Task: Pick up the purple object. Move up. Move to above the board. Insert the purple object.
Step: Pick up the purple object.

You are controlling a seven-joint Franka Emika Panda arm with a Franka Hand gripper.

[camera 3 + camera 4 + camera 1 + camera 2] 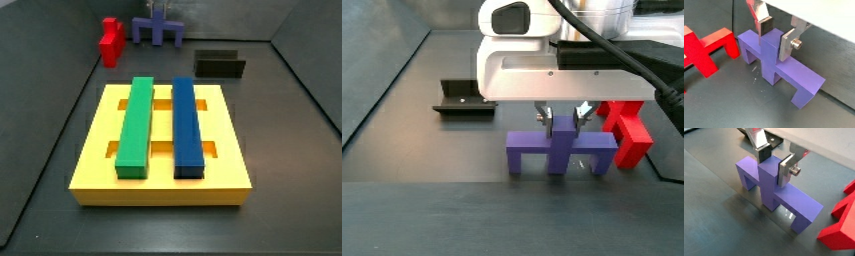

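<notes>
The purple object stands on the dark floor, legs down, its stub up; it shows in both wrist views and both side views. My gripper comes down on it from above, with one finger on each side of the central stub, pressed against it. The legs look to be resting on the floor. The yellow board lies in the foreground of a side view, well away from the gripper, bearing a long green bar and a long blue bar.
A red block stands close beside the purple object. The black fixture stands on the floor between the purple object and the board. Grey walls enclose the floor.
</notes>
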